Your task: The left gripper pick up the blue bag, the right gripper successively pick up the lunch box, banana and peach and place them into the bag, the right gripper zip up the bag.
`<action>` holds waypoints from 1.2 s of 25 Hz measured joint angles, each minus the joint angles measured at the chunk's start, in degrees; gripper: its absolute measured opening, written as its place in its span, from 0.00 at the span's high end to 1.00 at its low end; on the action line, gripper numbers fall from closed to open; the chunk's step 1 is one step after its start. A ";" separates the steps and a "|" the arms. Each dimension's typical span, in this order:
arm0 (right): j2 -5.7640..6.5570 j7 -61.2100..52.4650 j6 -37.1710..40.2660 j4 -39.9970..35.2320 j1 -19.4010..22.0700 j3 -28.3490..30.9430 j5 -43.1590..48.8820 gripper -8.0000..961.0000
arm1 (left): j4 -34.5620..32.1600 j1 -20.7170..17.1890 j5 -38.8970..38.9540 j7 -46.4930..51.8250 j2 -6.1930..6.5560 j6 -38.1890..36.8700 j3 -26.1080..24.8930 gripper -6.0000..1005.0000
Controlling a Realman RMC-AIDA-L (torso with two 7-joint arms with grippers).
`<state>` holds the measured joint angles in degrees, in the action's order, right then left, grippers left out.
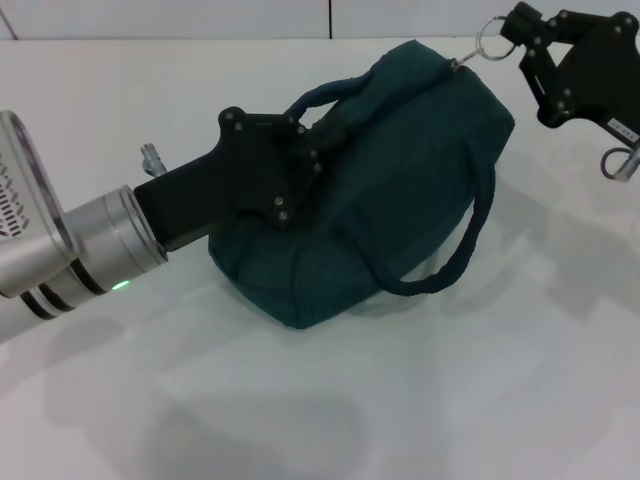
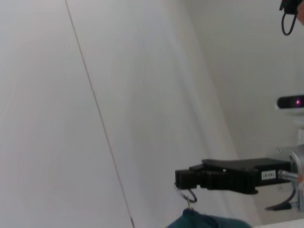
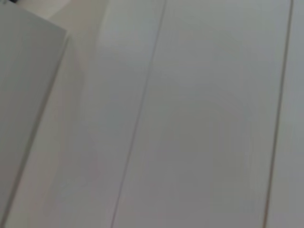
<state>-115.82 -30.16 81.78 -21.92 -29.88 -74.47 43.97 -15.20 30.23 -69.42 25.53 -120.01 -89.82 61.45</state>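
Note:
The blue bag (image 1: 370,190) lies on the white table, its zipper closed along the top. My left gripper (image 1: 303,140) is at the bag's left side, shut on the top edge near the zipper's left end. One rope handle (image 1: 460,250) hangs down the front. My right gripper (image 1: 516,36) is at the bag's far right end, shut on the metal ring pull (image 1: 490,38). The left wrist view also shows the right gripper (image 2: 183,180), the ring (image 2: 188,194) and the bag's top (image 2: 204,221). The lunch box, banana and peach are out of view.
The white table (image 1: 420,400) spreads in front of and to the right of the bag. A wall with a vertical seam (image 1: 330,18) stands behind. A cable loop (image 1: 617,165) hangs from the right gripper. The right wrist view shows only pale wall panels (image 3: 190,118).

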 joint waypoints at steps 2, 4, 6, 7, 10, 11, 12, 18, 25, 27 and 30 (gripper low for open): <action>0.07 -0.04 -0.51 0.86 -0.06 0.05 -1.77 0.97 | -0.01 -0.02 -0.14 -0.02 0.03 0.80 -0.01 0.95; 0.17 -0.19 -1.76 1.73 -0.18 0.08 -3.40 0.97 | -0.02 -0.02 -0.17 -0.04 0.06 1.45 -0.10 0.95; 0.19 -0.79 -3.21 2.31 -0.33 0.05 -4.30 0.97 | -0.02 -0.03 -0.17 -0.04 0.16 1.70 -0.22 0.95; 0.22 -1.19 -3.76 2.54 -0.36 0.05 -4.39 0.97 | -0.03 -0.06 -0.15 -0.05 0.22 1.74 -0.29 0.95; 0.36 -1.81 -4.80 3.05 -0.24 0.05 -4.63 0.97 | -0.08 -0.25 0.18 -0.06 0.29 1.78 -0.63 0.95; 0.38 -1.86 -4.98 3.24 -0.13 0.06 -4.77 0.96 | -0.19 -0.39 0.32 -0.07 0.30 1.79 -0.88 0.95; 0.41 -2.08 -5.10 3.36 -0.01 0.07 -4.80 0.96 | -0.19 -0.39 0.32 -0.07 0.30 1.79 -0.88 0.95; 0.79 -3.59 -5.44 3.37 1.08 0.03 -4.27 0.92 | -1.59 -1.30 0.56 -0.09 0.31 1.77 -1.16 0.95; 0.34 -3.31 -8.18 3.23 1.84 -0.83 -3.43 0.83 | -1.63 -0.95 0.61 -0.09 0.31 1.25 -0.96 0.95; 0.10 -3.30 -9.95 3.22 1.13 -1.47 -3.32 0.74 | -1.64 -0.87 0.60 -0.09 0.31 1.21 -0.91 0.96; -0.08 -3.28 -12.66 2.98 -0.12 -4.53 -3.30 0.64 | -1.66 -0.72 0.53 -0.14 0.25 1.19 -0.85 0.96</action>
<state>-115.90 -33.44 69.12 -18.94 -30.00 -79.00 40.67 -16.86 29.51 -68.89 25.39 -119.76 -88.63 60.59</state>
